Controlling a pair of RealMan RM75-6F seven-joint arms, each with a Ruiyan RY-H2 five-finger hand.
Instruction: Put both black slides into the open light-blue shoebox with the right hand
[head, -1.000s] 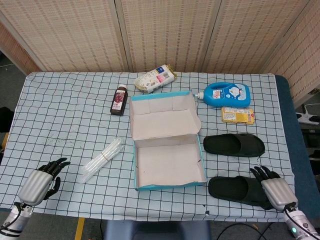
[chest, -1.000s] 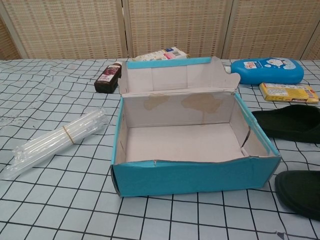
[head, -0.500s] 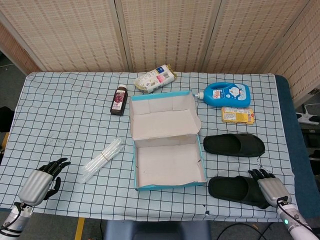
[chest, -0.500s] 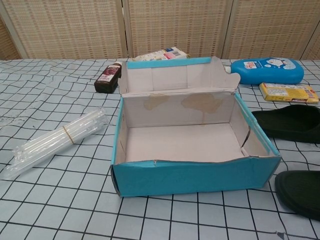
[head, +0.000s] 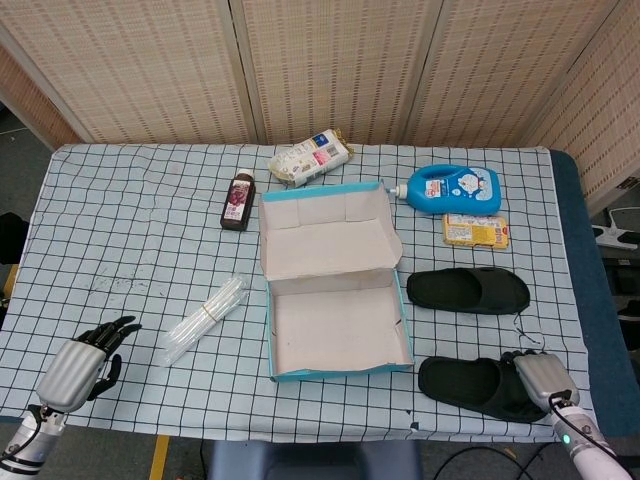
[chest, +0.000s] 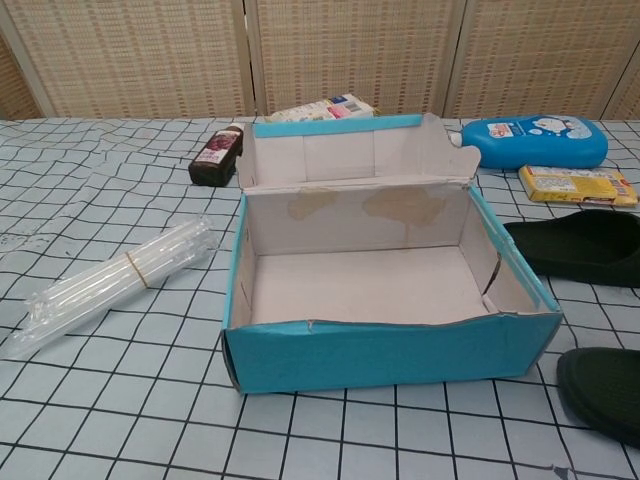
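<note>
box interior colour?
Off-white with brownish stains; the box shows it best in chest view.

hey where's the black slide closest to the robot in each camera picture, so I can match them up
Head view: the near black slide lies at lower right, right of the shoebox's front corner, with the right robot hand at its right end.
Chest view: it shows only partly, cut off at the bottom-right edge.
Shared landmark: the light-blue shoebox, directly to the slide's left in both views.
</note>
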